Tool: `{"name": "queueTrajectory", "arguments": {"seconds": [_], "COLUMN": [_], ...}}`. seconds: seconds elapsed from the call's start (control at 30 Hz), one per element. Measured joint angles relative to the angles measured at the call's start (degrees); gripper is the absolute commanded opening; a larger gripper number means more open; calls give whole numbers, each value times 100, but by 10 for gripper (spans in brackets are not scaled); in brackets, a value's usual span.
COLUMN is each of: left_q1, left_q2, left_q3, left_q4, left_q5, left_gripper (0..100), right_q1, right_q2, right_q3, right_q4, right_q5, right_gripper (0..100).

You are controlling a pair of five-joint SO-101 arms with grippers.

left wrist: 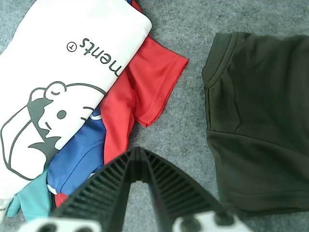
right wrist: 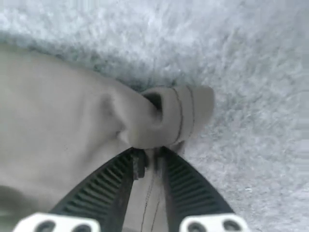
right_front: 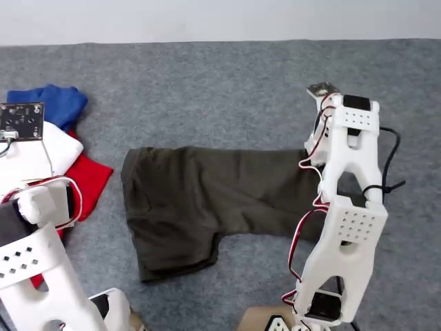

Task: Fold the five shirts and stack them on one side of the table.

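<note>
— At the table's (right_front: 207,83) left edge, high view: status?
— Loosely stacked shirt pile (right_front: 41,148) there; olive shirt (right_front: 207,200) folded in half mid-table, not yet fully folded. Far edge offers open room.
— Left wrist view?
— Closed and empty, left gripper (left wrist: 139,155) hangs between pile and olive shirt.
— Right wrist view?
— Clamped on the olive shirt's hem: right gripper (right wrist: 150,157). Judged: last shirt outstanding.

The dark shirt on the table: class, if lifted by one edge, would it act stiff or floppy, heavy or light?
Probably floppy: the dark shirt bunches and curls where the right pincer pinches its edge. Likely light: the cloth looks thin, with soft wrinkles. It may drag on the fuzzy grey table.
</note>
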Motion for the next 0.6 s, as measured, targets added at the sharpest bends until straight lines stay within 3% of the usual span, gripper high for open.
{"name": "queueTrajectory", "arguments": {"seconds": [0.6], "left_q1": [0], "left_q2": [0], "left_q3": [0], "left_q4": [0], "left_q5": [0], "left_gripper": [3], "right_q1": [-70], "right_q2": [62], "right_q3": [-1099], "right_q4": [360], "right_q5": [0], "right_gripper": [28]}}
